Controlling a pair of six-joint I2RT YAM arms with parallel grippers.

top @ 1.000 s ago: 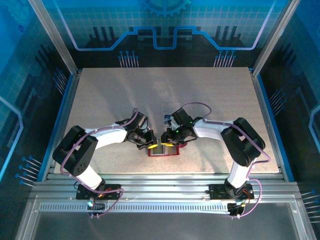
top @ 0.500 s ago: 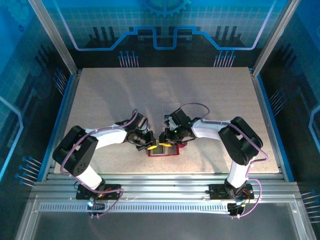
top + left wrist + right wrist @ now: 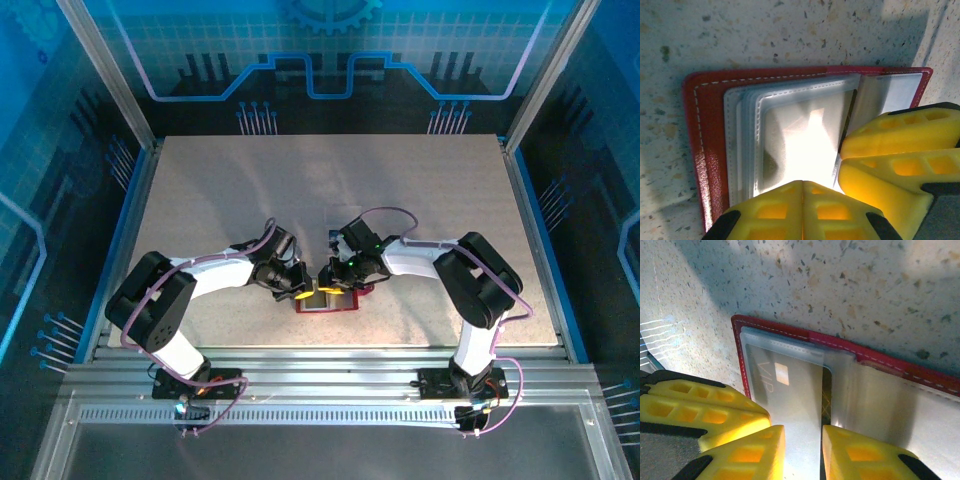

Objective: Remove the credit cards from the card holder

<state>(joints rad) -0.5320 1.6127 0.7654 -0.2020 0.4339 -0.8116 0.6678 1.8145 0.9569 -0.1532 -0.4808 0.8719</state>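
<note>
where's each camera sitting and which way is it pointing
top external: above and behind the arms, looking down on the table; both arms show, meeting over the card holder.
left wrist: on the left arm, looking down onto the open card holder; left pincer at the bottom edge, shut.
right wrist: on the right arm, looking down onto the card holder; right pincer at the bottom edge.
shared: both wrist views show the clear pockets and the other arm's pincer.

- The card holder (image 3: pixel 705 150): red, pale stitching along its edge.
- Its pockets (image 3: pixel 800 130): greyish clear.
- My left gripper (image 3: pixel 803 200) and right gripper (image 3: pixel 803 445): yellow with black backs.
- The counter (image 3: pixel 790 30): pale beige with dark speckles.
</note>
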